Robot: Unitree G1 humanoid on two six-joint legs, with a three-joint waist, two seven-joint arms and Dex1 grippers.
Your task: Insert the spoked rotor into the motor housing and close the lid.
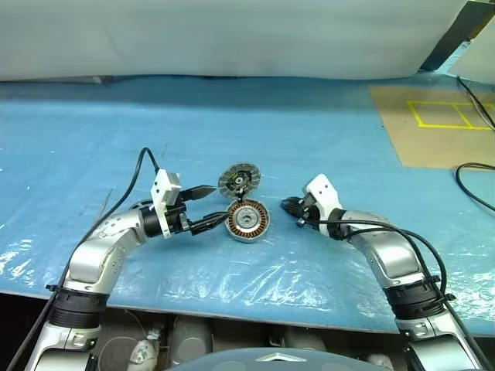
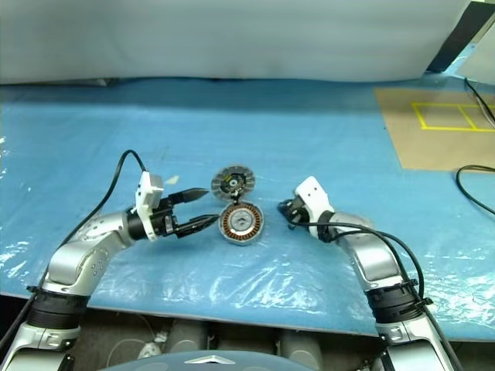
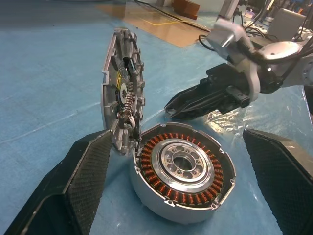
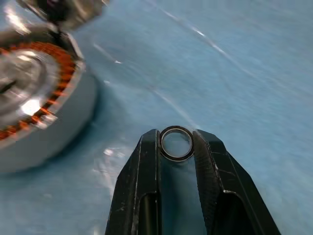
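The motor housing (image 1: 247, 220), a short silver can with copper windings, lies on the blue sheet at the centre. A silver disc with round holes (image 3: 182, 162) sits in the middle of the windings; it looks like the spoked rotor. The lid (image 1: 238, 181) stands tilted up at the housing's far edge, its inner side with a spring (image 3: 126, 105) showing. My left gripper (image 1: 218, 205) is open just left of the housing, both fingers pointing toward it, apart from it. To the housing's right, my right gripper (image 1: 288, 205) is shut on a small dark ring (image 4: 176, 128) pinched between its fingertips.
A blue plastic sheet (image 1: 155, 131) covers the table. At the back right lies a brown board (image 1: 433, 131) with yellow tape lines. A black cable (image 1: 473, 185) loops at the right edge. The table's front edge runs close below both arms.
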